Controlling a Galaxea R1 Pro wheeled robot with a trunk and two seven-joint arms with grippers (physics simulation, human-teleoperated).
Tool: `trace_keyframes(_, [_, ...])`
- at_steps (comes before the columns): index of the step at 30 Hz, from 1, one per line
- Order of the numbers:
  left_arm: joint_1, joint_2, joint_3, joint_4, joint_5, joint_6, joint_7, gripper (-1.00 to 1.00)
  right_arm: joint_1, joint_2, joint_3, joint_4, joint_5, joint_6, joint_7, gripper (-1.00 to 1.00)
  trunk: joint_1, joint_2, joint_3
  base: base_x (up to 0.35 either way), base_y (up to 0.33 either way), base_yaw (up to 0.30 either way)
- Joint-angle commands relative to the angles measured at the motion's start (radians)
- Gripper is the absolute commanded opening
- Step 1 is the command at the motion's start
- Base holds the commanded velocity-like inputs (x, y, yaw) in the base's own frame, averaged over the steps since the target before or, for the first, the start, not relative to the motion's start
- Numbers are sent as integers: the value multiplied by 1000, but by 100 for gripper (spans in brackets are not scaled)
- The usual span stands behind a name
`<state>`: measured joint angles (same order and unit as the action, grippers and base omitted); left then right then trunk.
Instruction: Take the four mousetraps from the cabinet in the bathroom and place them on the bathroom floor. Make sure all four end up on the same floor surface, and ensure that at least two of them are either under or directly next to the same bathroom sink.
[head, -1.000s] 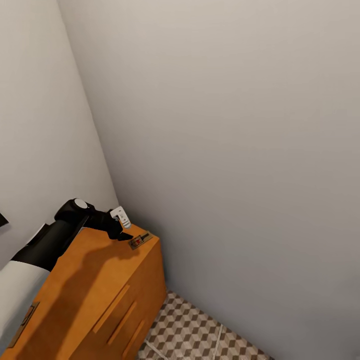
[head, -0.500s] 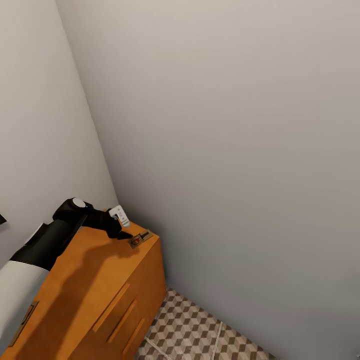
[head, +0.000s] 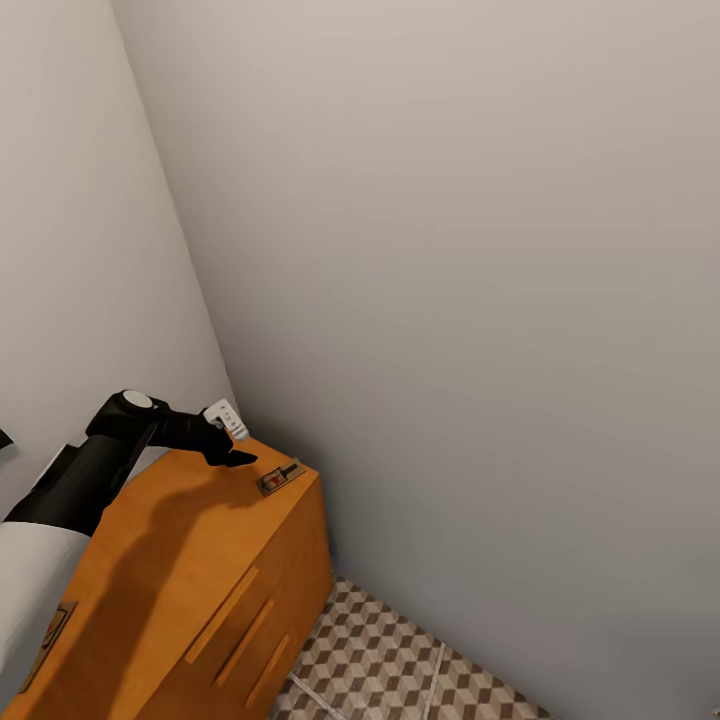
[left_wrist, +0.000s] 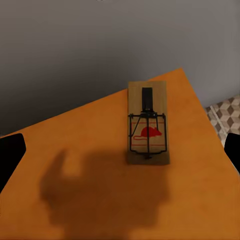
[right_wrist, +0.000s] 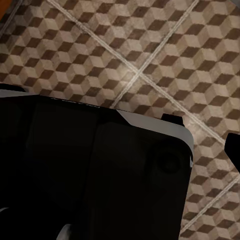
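My left end effector hangs just above the cabinet top, fingers spread wide apart and holding nothing. I see one mousetrap lying flat between the finger lines, at the cabinet's far corner by the grey wall. In the head view, that mousetrap sits just beyond the fingertips. Right end effector: I can't tell its state; a dark robot body hangs over the bathroom floor.

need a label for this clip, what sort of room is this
Probably a corner of a tiled room, possibly a bathroom: cube-patterned floor tiles, bare grey walls, and a low orange-brown wooden cabinet with a mousetrap near its corner.
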<state>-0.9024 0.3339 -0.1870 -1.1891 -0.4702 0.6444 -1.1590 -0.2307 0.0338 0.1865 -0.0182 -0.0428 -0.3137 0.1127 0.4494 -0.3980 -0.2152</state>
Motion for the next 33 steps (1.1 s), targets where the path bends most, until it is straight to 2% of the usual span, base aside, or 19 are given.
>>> trace_keyframes(1, [-1,0,-1,-1,-5,8,-5,100,-1,0,4,1,-5,-4,3,100,1,-2,-2,0,0,0])
trace_keyframes(19, [-1,-19,-3,5,-8,8,-4,100,-1,0,4,1,-5,-4,3,100,1,-2,-3,0,0,0])
trace_keyframes(33, [-1,-29,-6,8,-8,8,-4,100,-1,0,4,1,-5,-4,4,100,1,-2,-20,0,0,0])
